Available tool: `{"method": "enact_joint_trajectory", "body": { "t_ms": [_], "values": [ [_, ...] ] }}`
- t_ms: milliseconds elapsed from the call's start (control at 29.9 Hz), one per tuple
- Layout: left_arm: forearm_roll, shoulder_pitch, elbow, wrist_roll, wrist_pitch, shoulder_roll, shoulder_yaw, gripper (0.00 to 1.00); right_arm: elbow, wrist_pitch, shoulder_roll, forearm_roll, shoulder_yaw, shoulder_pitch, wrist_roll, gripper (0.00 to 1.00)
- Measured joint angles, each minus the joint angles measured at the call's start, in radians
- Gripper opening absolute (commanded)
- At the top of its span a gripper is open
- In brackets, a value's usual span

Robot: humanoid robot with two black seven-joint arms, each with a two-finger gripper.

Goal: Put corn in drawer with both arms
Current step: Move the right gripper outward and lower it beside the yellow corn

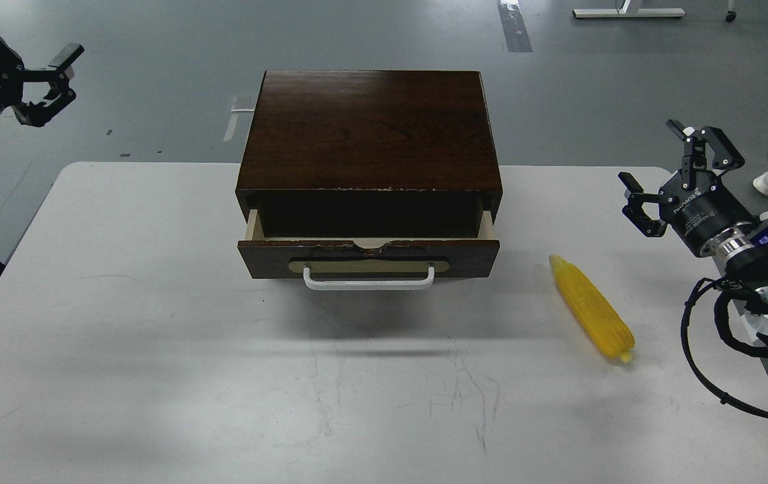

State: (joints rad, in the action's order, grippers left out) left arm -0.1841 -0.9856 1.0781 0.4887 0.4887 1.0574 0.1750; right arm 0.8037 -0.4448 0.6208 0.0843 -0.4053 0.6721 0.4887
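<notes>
Your right gripper has its fingers spread wide and holds nothing, raised above the table's right edge, up and to the right of the corn. Your left gripper also stands parted and empty, hanging beyond the table's far left corner, well apart from everything. The corn lies on the white table, right of the drawer, its narrow tip pointing away from you. The drawer is pulled partly out of the dark wooden box, its inside in shadow.
</notes>
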Motion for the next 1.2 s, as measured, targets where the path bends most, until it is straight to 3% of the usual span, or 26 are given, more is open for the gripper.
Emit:
{"method": "enact_joint_trajectory", "body": {
  "t_ms": [1204],
  "values": [
    [0.0,0.001,0.029,0.0,0.0,0.065,0.007,0.98,-0.012,0.004,0.007,-0.014,0.013,0.044,0.0,1.0]
  ]
}}
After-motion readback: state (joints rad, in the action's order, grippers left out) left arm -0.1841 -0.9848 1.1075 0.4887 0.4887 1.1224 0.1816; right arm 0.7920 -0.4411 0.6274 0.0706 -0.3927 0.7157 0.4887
